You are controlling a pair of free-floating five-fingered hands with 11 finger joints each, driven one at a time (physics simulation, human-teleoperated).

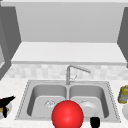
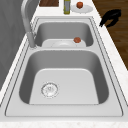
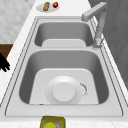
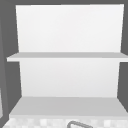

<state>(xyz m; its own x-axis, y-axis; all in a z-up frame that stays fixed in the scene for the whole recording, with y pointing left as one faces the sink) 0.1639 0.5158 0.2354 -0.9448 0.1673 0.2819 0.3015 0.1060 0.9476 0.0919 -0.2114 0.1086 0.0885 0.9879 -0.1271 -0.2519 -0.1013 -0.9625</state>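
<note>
Plate (image 3: 40, 10) left of sink (image 1: 22, 105): partly hidden in front view by left hand (image 1: 6, 103), fingers splayed straight; can't tell if it touches the plate. Red ball (image 1: 67, 114) covers sink's front-mid rim. Right hand (image 2: 111, 16) off sink's front-right edge, cut off in front view; fingers loosely apart, holding nothing.

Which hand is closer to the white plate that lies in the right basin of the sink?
Right. The right hand hovers at the sink's front edge, just beside the white plate. The left hand is far away, over the left counter.
</note>
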